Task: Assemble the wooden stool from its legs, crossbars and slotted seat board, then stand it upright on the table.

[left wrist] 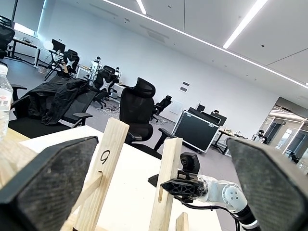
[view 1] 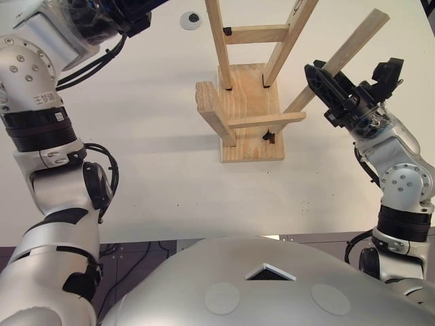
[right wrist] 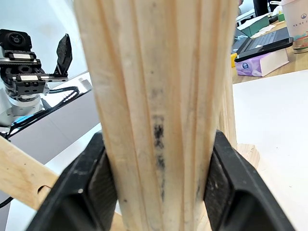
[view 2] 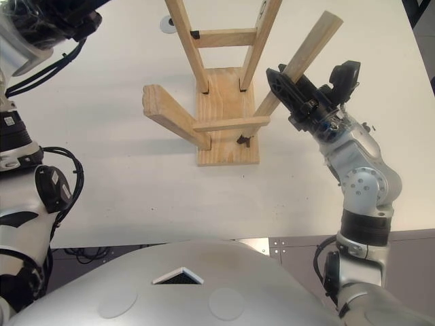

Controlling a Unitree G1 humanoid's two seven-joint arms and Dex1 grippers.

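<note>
Starting at the left, the left gripper (left wrist: 159,168) is raised above the far left part of the white table (view 1: 149,170). Its two black fingers (left wrist: 53,173) are spread wide with nothing between them. Beyond them the left wrist view looks across at the stool's raised legs. The stool lies upside down near the middle of the table, with the slotted seat board (view 1: 251,153) flat on the surface and the legs pointing up. The near left leg (view 1: 214,112) leans outward to the left, its lower end at the board's near left side. Behind it the far left leg (view 1: 219,41) and the far right leg (view 1: 289,37) rise from slots at the board's far edge. An upper crossbar (view 1: 255,34) joins those two legs. A small round disc (view 1: 192,20) lies on the table just beyond them, to the left. A lower crossbar (view 1: 265,121) runs from the leaning near left leg to the near right leg (view 1: 353,44). That leg slants up and out to the right, and its foot meets the board by a dark slot; whether it is fully seated I cannot tell. The right gripper (view 1: 325,76) is pinched onto this leg partway up. In the right wrist view its pads (right wrist: 91,187) press on both sides of the wood.
</note>
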